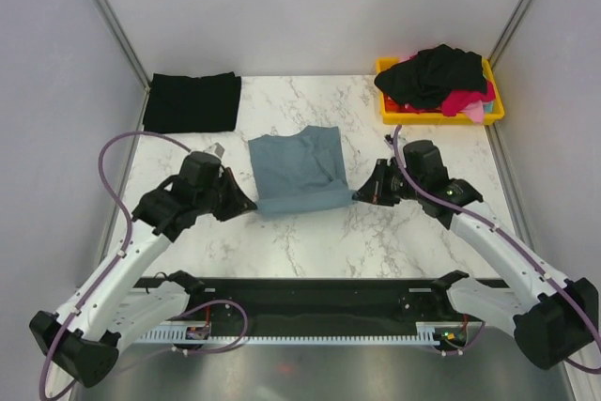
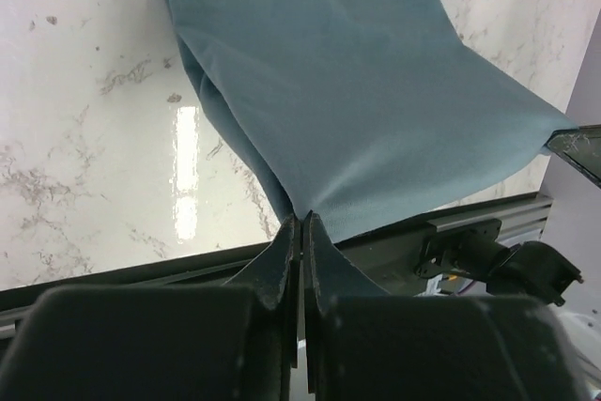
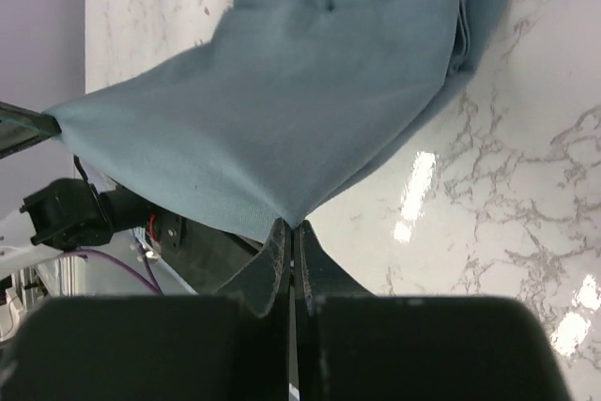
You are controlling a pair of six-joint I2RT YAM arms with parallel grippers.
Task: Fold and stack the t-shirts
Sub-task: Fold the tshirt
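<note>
The slate blue-grey t-shirt (image 1: 299, 171) lies partly folded in the middle of the table. My left gripper (image 1: 246, 205) is shut on its near left corner, which shows in the left wrist view (image 2: 302, 219). My right gripper (image 1: 358, 193) is shut on its near right corner, seen in the right wrist view (image 3: 290, 225). The near edge (image 2: 376, 119) is lifted and stretched between them (image 3: 282, 110). A black t-shirt (image 1: 192, 101) lies folded flat at the far left. Another black t-shirt (image 1: 439, 72) and a pink-red one (image 1: 462, 100) are heaped in the bin.
A yellow plastic bin (image 1: 494, 111) stands at the far right corner. Grey walls enclose the marble table (image 1: 376, 241) on three sides. A black rail (image 1: 310, 298) with the arm bases runs along the near edge.
</note>
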